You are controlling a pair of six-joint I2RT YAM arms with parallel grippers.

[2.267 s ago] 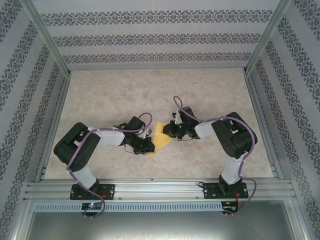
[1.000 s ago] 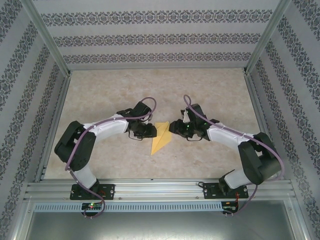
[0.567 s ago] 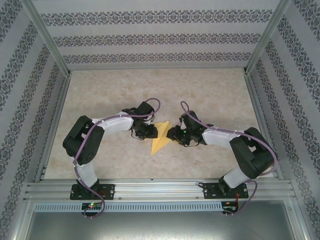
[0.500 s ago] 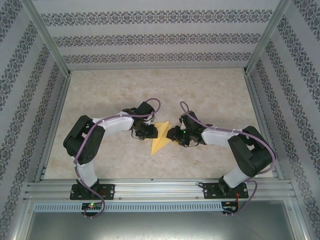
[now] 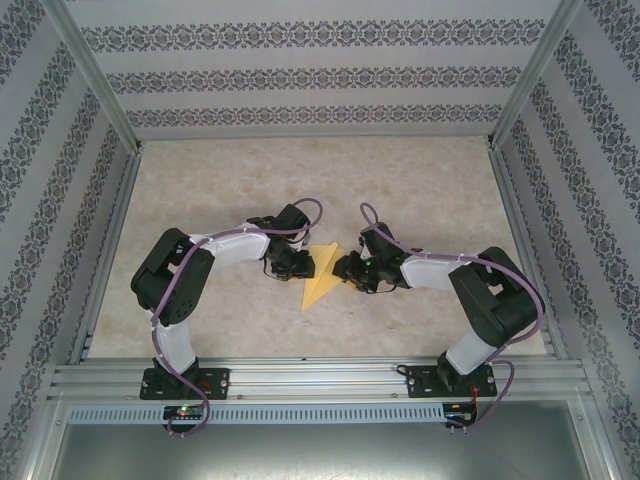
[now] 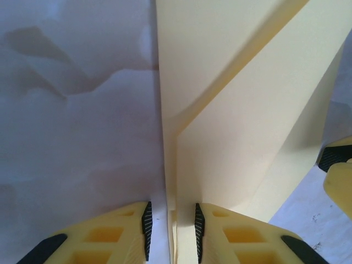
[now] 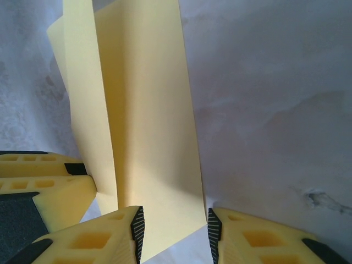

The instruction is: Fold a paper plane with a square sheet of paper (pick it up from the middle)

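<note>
**Both grippers meet at the folded paper, mid-table**

Top external: the marbled table is boxed in by patterned walls, with an aluminium rail along the near edge. Both arms bend inward, purple cables looping along them. The paper plane lies flat in the middle of the table, a yellow-orange wedge whose point aims toward the near edge. The left gripper covers its left upper corner and the right gripper its right one, so the wide end is partly hidden.

Left wrist: the left gripper has its jaws a little apart, straddling a raised edge of the paper. Bare table shows between the left pad and that edge, so no clamping is seen. The paper looks pale, matte, with layered flaps and a diagonal fold shadow. A finger of the right gripper pokes in at the right edge, touching the paper.

Right wrist: the right gripper has its jaws apart, and a long flap of paper fills the gap between the pads, seen face-on. The left gripper's fingers sit against the paper's left side.
</note>
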